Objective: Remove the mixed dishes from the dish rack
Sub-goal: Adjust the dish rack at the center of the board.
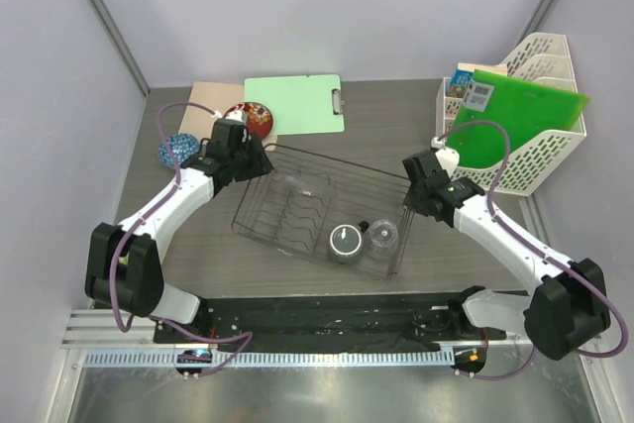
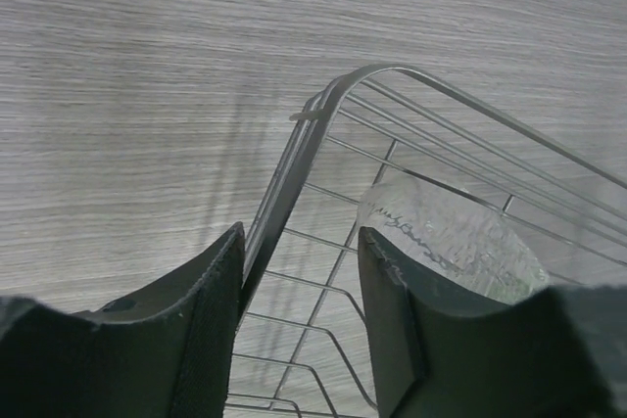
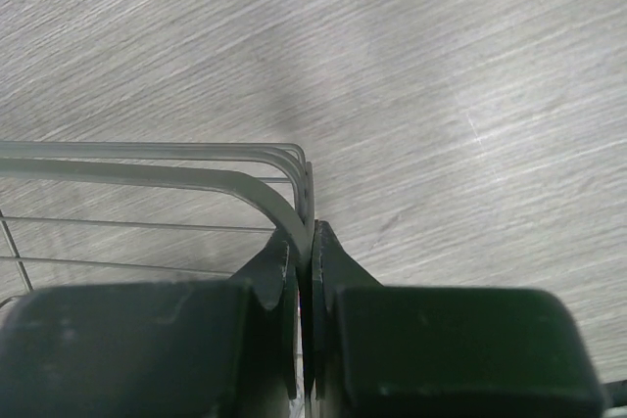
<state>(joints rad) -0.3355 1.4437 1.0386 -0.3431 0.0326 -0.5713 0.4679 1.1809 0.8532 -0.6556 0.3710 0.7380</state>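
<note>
**While the right gripper pinches the rack, the left straddles its rim**

Where it lies askew in the middle of the tabletop [image 1: 396, 116], the dish rack [image 1: 342, 162] holds three pieces. The grey mug [image 1: 345, 242] and the clear glass cup [image 1: 381, 237] stand side by side at its near right end. The large clear glass bowl [image 2: 451, 242] sits at its far left end.

The left gripper [image 2: 299, 242] is at the rack's far left corner. Its jaws are parted to a middling gap, with the rim wire running between them and the bowl just beyond the inner finger. Nothing is clamped.

The right gripper [image 3: 309, 242] is at the rack's right end, pressed tight on the rim wire.

Outside the rack, the small red floral plate [image 1: 253, 118] lies toward the far left corner of the tabletop, touching a green clipboard [image 1: 295, 104]. The small blue patterned bowl [image 1: 178, 151] sits at the left edge. A white mesh file holder [image 1: 540, 160] with a green folder [image 1: 510, 126] stands at the far right corner.
</note>
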